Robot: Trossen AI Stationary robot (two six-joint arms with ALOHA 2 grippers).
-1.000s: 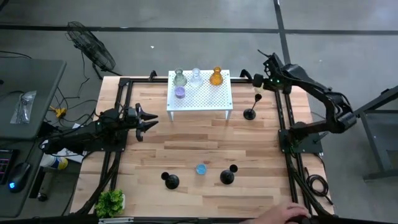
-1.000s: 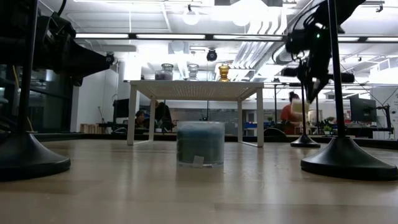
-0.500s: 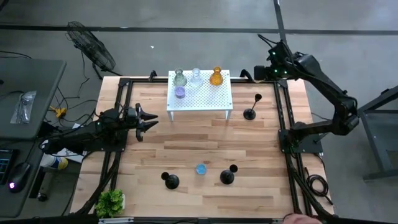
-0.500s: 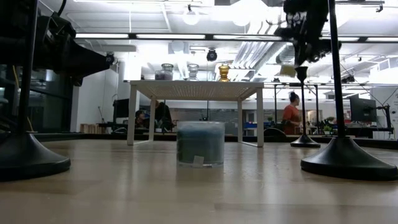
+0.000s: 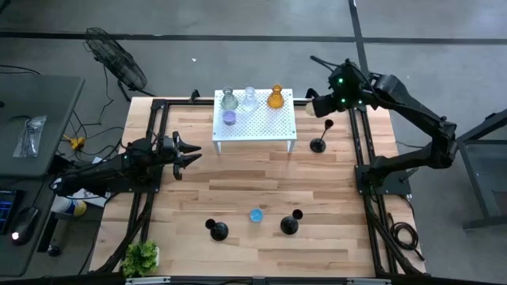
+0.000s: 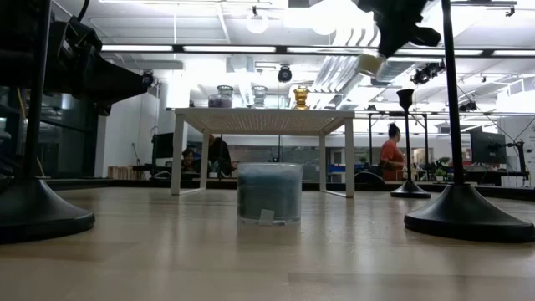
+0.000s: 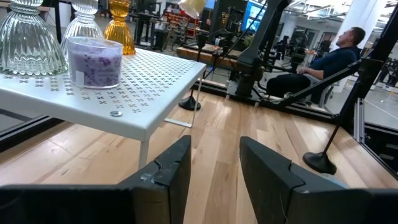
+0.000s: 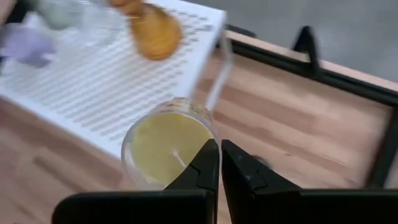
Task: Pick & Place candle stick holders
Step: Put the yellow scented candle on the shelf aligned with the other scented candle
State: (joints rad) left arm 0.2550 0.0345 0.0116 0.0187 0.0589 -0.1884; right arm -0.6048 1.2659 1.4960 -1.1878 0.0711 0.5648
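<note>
Currently the yellow candle cup (image 8: 166, 144) is pinched at its rim by the right gripper (image 8: 219, 163), jaws pressed together; it should be lowered level onto the white stand (image 5: 255, 125)'s bare right part, clear of the amber jar (image 5: 275, 98).

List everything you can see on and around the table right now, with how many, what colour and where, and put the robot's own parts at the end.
white perforated stand: one, white, far middle of the table.
glass cups on the stand: four; greenish, clear, amber in a row at the back, purple in front of the greenish one.
blue cup: one, near middle of the table.
yellow candle cup: one, held in the air beside the stand's right end.
black holders: three; one right of the stand, two near edge.
plant: one, green, near left corner.
fan: one, floor, far left.
left gripper: open, waiting at the left.
right gripper: shut on the yellow candle cup's rim.
</note>
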